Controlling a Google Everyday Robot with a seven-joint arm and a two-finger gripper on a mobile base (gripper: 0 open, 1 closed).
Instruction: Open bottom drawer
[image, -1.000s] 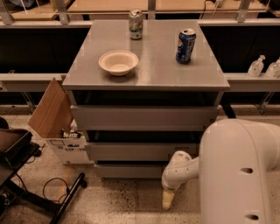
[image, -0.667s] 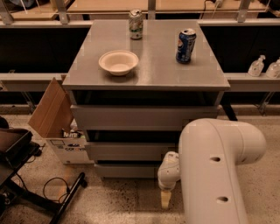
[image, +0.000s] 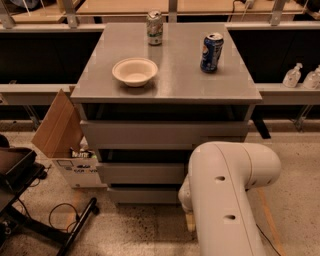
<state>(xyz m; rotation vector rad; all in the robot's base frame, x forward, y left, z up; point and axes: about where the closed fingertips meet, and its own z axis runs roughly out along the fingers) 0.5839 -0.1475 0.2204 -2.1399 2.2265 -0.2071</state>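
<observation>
The grey cabinet has three flat, handle-less drawer fronts. The bottom drawer (image: 145, 195) is the lowest and slimmest front, just above the floor, and sits nearly flush with the cabinet. Its right end is hidden behind my white arm (image: 225, 200). My gripper (image: 190, 222) is low in front of the cabinet, at the bottom drawer's right end near the floor. Only a tan tip shows below the arm's wrist. The middle drawer (image: 142, 173) and the top drawer (image: 165, 134) are above it.
On the cabinet top stand a white bowl (image: 134, 70), a green-and-white can (image: 155, 21) and a blue can (image: 212, 52). An open cardboard box (image: 62, 135) sits left of the cabinet. A black chair base (image: 75, 225) is at lower left. Bottles (image: 292, 76) stand on the right ledge.
My arm has swung left and now covers more of the right side of the lower drawers. The gripper tip has shifted slightly left. The drawers have not moved.
</observation>
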